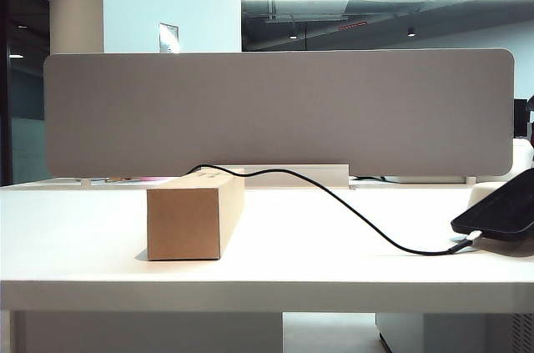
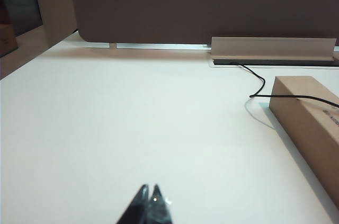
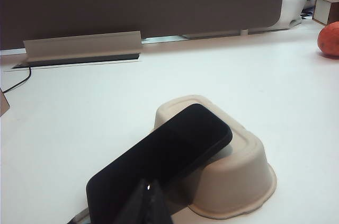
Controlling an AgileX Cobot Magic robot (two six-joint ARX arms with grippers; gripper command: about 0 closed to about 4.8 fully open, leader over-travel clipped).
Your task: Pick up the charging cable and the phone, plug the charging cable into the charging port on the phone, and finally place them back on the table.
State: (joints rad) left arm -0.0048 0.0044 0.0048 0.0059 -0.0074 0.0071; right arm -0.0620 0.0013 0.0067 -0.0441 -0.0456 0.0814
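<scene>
A white table runs across the room in front of a grey divider panel. Left of the middle sits a long brown cardboard box, shut, so nothing of its inside shows. A black charging cable comes up from the slot at the back of the table, passes over the top of the box and sags down across the bare tabletop toward the right, where its plug end reaches the low end of the phone. Whether the plug sits in the charging port cannot be made out from here.

The phone is tilted, screen up and dark. In the right wrist view it leans on an upturned beige pulp bowl, its upper end resting on the bowl's flat bottom and its lower end down near the table. The bowl lies mouth down, so what it covers, if anything, is hidden. An orange fruit lies well off on the far side of the table.

The right gripper hangs just in front of the phone's low end, fingertips pressed together and holding nothing. The left gripper hovers over bare table, well apart from the box, its tips likewise pressed together and empty.
</scene>
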